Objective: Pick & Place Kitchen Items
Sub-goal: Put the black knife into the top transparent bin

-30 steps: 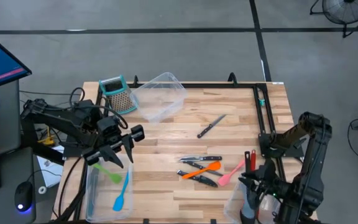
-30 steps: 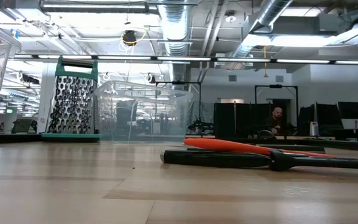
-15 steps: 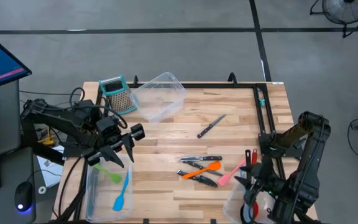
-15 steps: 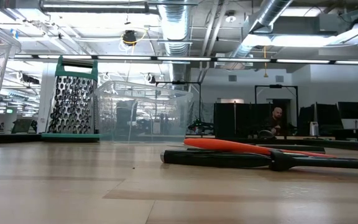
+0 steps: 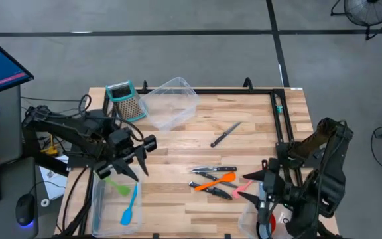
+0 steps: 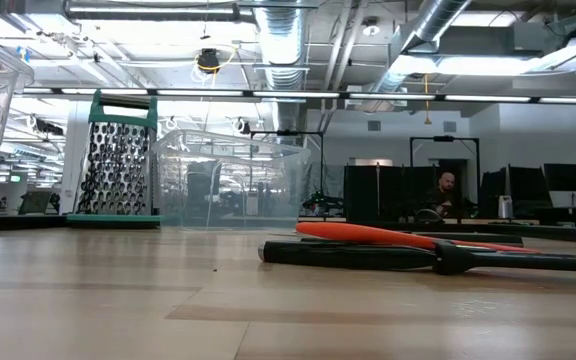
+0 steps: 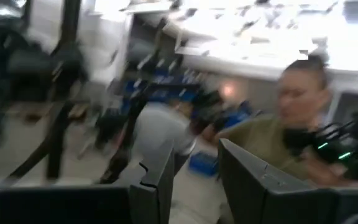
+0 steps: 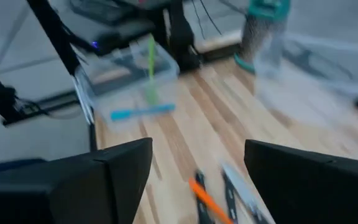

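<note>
1. Utensils lie split between desk (image 5: 178, 143) and tubs; a green spatula (image 5: 116, 184) and a blue spatula (image 5: 130, 207) rest inside the clear tub (image 5: 98, 206) at the near left corner, which reads as a drop-off place.
2. Left tool (image 5: 132, 159) hangs over the desk just beside that tub, fingers slightly open and holding nothing, probably free for another pick.
3. Right tool (image 5: 260, 179) sits above the near right edge, fingers wide and empty, facing the cluster of an orange spatula (image 5: 214, 181), a pink spatula (image 5: 244, 188) and black-handled knives (image 5: 212, 170); that cluster looks like its likely target.
4. One knife (image 5: 225, 135) lies apart toward the middle; a box grater (image 5: 126, 101) and a tilted second tub (image 5: 171, 101) stand at the far side.
</note>
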